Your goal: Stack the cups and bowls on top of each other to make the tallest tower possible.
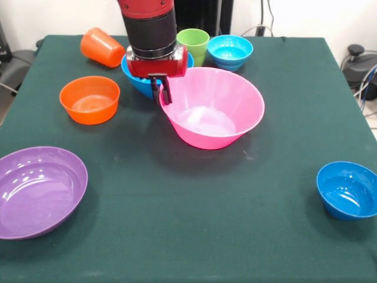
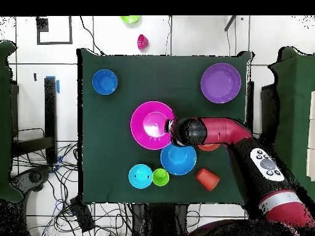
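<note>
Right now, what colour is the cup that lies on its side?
Orange cup, ribbed; clearest in the front view.

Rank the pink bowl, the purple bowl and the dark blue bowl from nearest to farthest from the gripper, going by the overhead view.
1. Pink bowl: right beside the gripper, at mid-table.
2. Purple bowl: toward the upper right corner of the table.
3. Dark blue bowl: toward the upper left corner, beyond the pink bowl.

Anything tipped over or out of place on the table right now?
Yes: the orange ribbed cup lies on its side at the table's far corner. The pink bowl sits tilted, its rim between the fingers of the gripper. Other bowls stand upright.
</note>
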